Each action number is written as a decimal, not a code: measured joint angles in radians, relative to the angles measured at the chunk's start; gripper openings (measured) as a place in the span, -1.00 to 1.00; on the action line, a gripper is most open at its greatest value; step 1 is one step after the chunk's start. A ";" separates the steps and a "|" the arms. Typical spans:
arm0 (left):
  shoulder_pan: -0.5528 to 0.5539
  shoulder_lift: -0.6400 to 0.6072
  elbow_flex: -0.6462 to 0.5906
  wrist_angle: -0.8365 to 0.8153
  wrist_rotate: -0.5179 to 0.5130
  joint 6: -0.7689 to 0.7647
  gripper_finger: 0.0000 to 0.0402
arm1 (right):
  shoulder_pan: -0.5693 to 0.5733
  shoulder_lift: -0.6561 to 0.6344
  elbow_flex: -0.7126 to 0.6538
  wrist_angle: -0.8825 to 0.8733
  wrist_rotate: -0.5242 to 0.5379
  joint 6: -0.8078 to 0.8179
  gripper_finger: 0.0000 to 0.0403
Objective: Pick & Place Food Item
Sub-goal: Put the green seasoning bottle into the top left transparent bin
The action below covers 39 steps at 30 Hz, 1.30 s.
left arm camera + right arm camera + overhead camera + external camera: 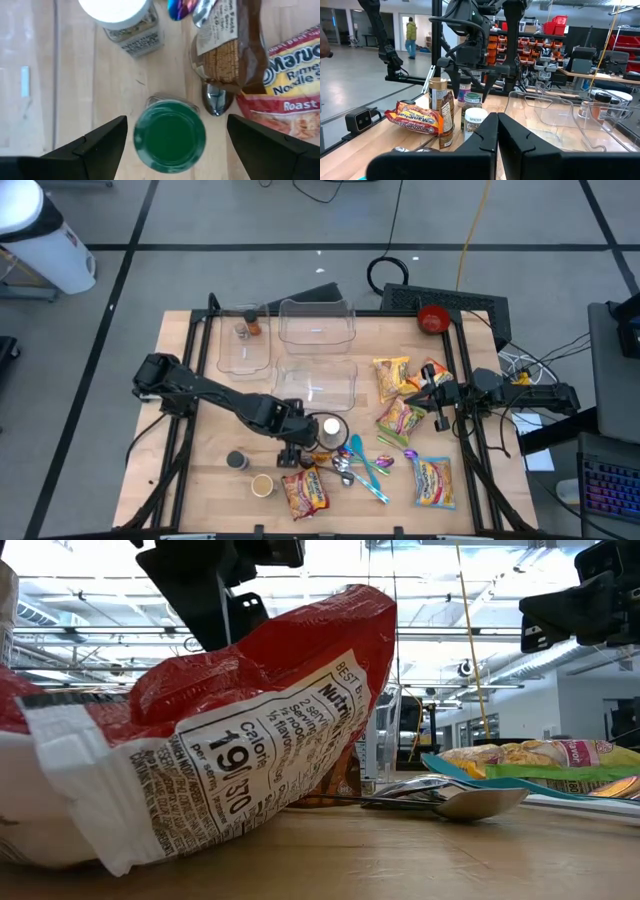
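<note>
Green-lidded and glassy-looking, the spice jar [169,135] stands upright on the table [200,460], just beside the brown cracker packet [231,45] and the spoon [217,97], with the white-lidded jar [125,22] near it. My left hand [170,142] hangs directly over the green jar, fingers [100,142] spread wide on either side of the lid, holding nothing. I judge the jar rigid, fairly light, smooth enough to slip — best pinched across the body just below the lid, not on the lid's edge. Its long axis runs vertical, lid up toward the wrist camera. My right hand [437,402] waits beyond the ramen packets [398,418], well away from the green jar — fingers pressed together, empty.
</note>
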 joint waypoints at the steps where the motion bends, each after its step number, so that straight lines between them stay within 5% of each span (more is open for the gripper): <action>1: 0.000 0.000 0.000 0.000 -0.008 0.000 0.75 | 0.000 0.000 0.000 0.000 0.000 0.000 -1.00; 11: 0.000 0.000 0.000 0.000 -0.012 0.020 0.73 | 0.000 0.000 0.000 0.000 0.000 0.000 -1.00; 25: 0.000 0.003 0.000 0.016 -0.005 0.067 0.11 | 0.000 0.000 0.000 0.000 0.000 0.000 -1.00; 39: -0.004 0.008 0.000 0.014 -0.001 0.113 0.32 | 0.000 0.000 0.000 0.000 0.000 0.000 -1.00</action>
